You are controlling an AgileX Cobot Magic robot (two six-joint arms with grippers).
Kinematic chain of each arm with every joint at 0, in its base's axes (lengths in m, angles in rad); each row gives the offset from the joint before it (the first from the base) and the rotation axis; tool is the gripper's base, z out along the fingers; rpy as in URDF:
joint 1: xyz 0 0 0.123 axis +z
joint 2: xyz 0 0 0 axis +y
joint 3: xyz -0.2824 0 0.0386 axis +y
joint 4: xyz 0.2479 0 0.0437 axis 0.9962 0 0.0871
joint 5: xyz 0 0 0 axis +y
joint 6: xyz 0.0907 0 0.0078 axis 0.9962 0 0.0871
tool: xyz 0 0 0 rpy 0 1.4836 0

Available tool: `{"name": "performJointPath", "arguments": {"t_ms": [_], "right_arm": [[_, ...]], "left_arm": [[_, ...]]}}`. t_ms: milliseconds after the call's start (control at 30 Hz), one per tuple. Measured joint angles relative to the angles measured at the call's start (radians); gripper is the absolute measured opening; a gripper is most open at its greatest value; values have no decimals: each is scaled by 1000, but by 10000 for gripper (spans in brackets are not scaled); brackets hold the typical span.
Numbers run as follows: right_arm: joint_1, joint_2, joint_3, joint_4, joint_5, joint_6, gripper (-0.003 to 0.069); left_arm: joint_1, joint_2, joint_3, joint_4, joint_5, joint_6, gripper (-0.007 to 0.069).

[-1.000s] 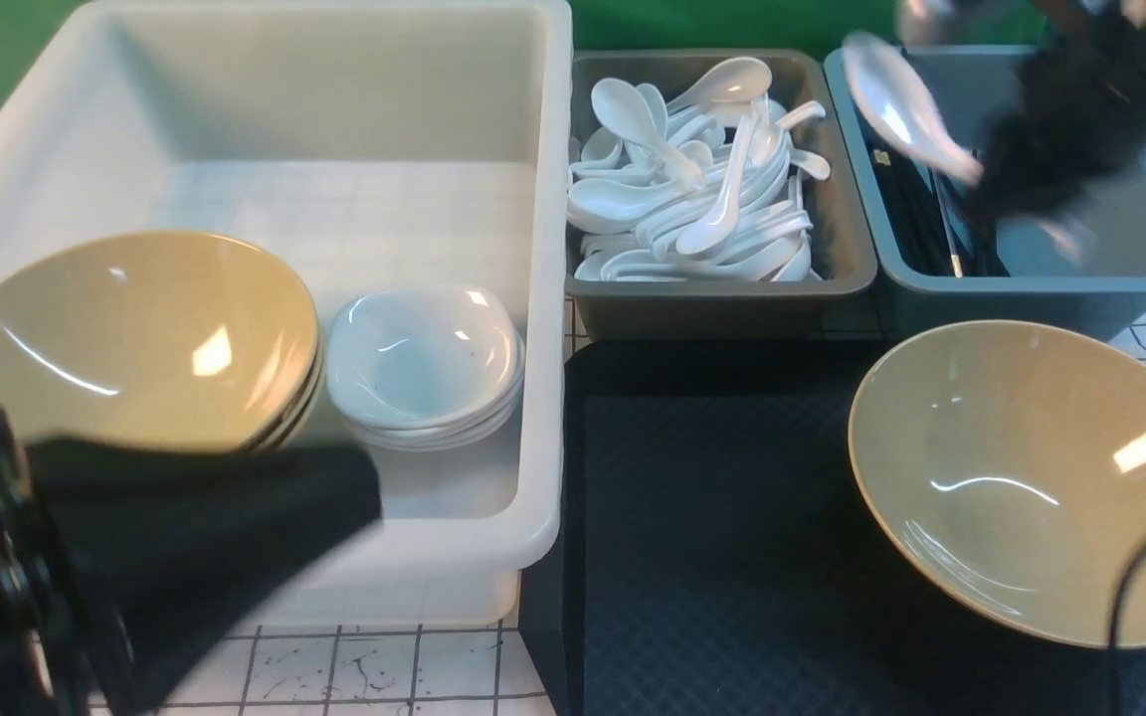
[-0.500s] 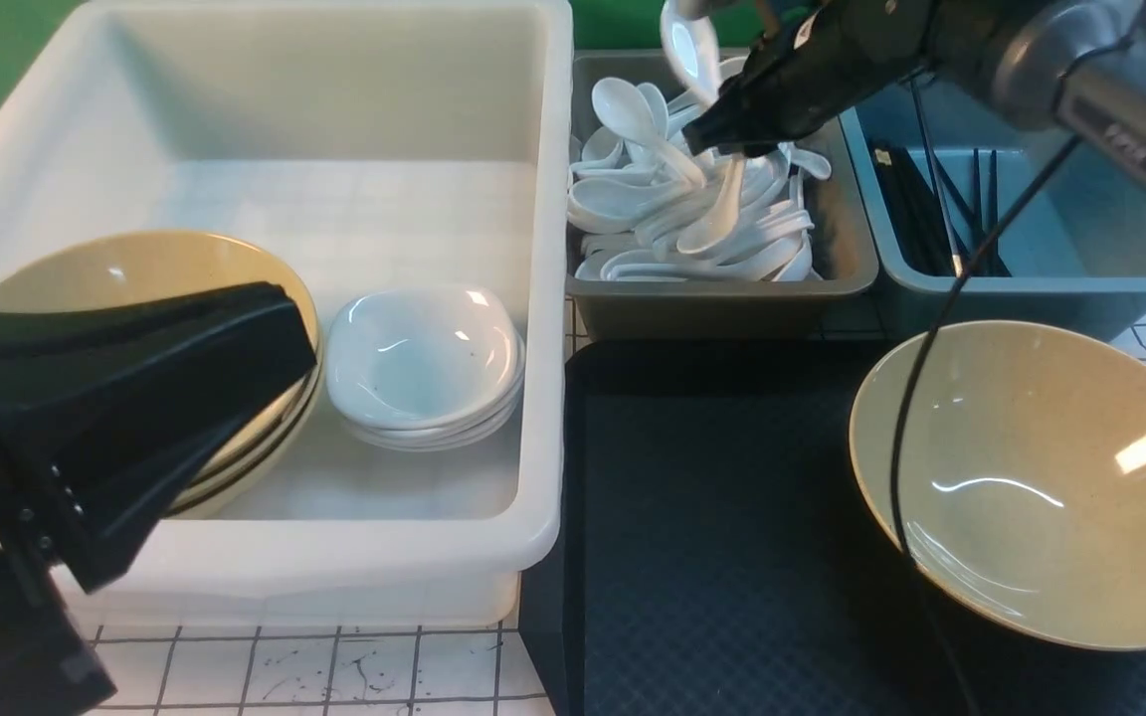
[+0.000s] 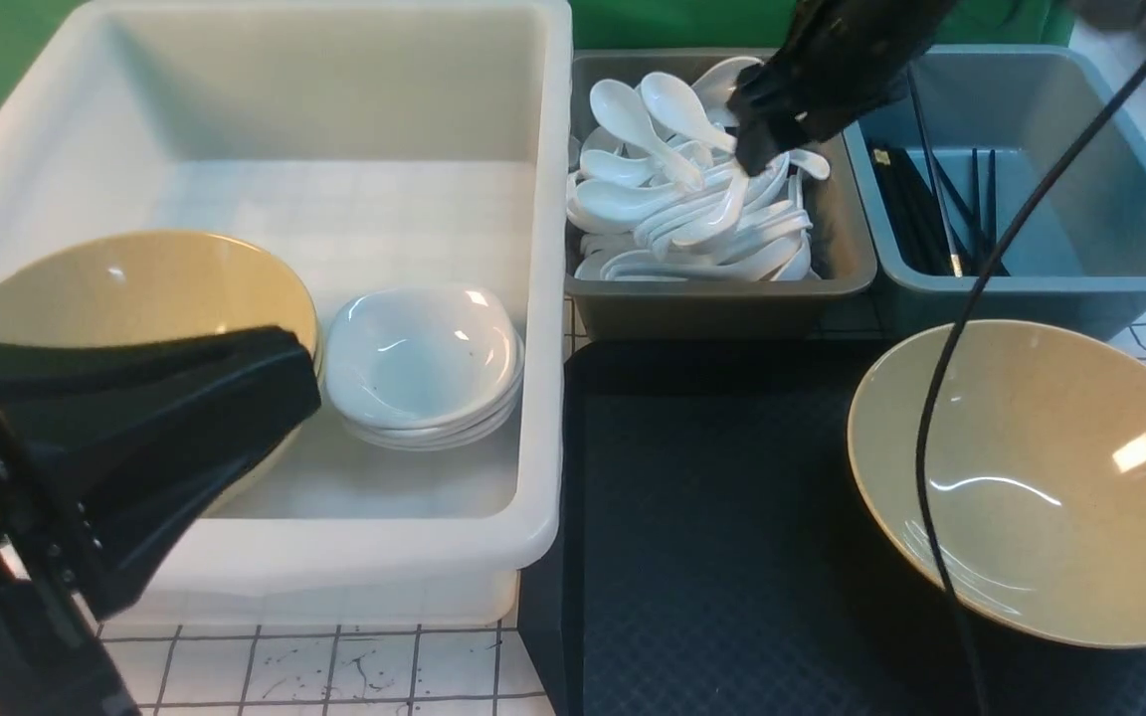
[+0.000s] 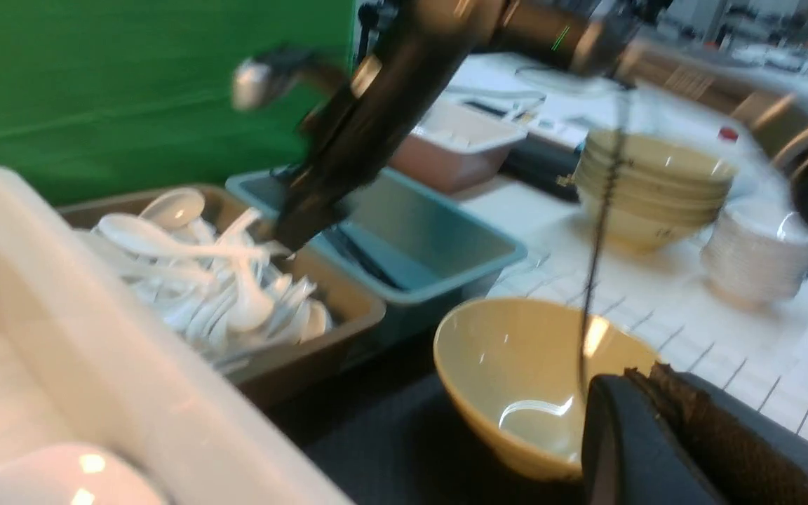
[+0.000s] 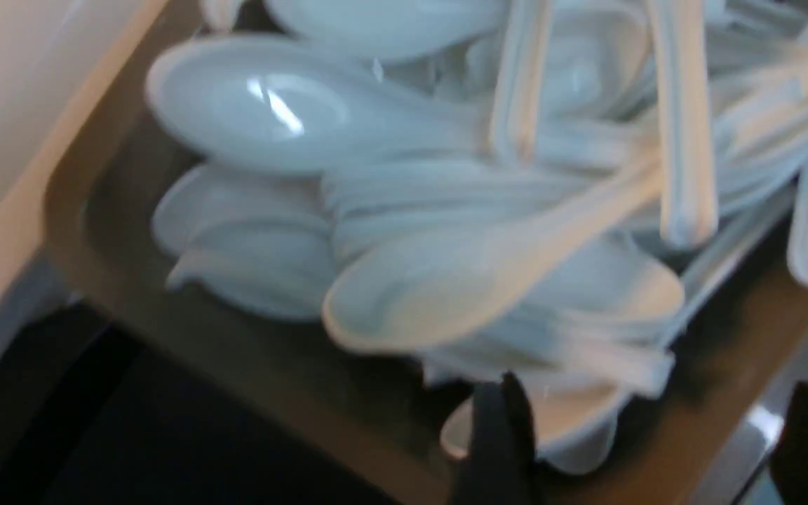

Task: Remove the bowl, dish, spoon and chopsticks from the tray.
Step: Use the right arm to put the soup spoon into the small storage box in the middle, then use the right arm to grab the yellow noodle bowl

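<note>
Spoon point(image 3: 679, 107) sits in the grey bin point(image 3: 722, 289) beyond the tray point(image 3: 692, 557), apparently just dropped by the parted right jaws; the left jaws are clenched, empty. Next, the bowl point(image 3: 1050, 497) on the tray needs gripping by its rim.

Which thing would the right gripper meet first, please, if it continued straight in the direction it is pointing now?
Most likely the white spoons heaped in the bin: the right gripper points down towards them, though how much gap remains is unclear.
</note>
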Motion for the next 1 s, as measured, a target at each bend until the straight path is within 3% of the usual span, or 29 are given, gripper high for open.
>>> {"name": "performJointPath", "arguments": {"t_ms": [33,167,267,433,567,733,767,900,1000], "right_arm": [[0,-12,1,1,0,-2,442],[0,-175,97,0,0,-9,203],[6,-320,260,-1,0,3,88],[57,-594,640,-5,0,8,37],[163,-688,914,-19,0,8,83],[313,-703,1128,-109,-44,61,244],[340,-697,1157,-138,-85,87,305],[359,-647,1190,-191,-172,138,461],[359,-582,1194,-264,-219,157,514]], "left_arm": [[0,0,0,19,4,-17,-1],[0,0,0,160,102,-192,-1],[0,0,0,221,166,-305,-1],[0,0,0,257,202,-380,-1],[0,0,0,262,203,-385,-1],[0,0,0,262,203,-386,-1],[0,0,0,262,203,-386,-1],[0,0,0,262,198,-386,-1],[0,0,0,262,198,-386,-1]]}}
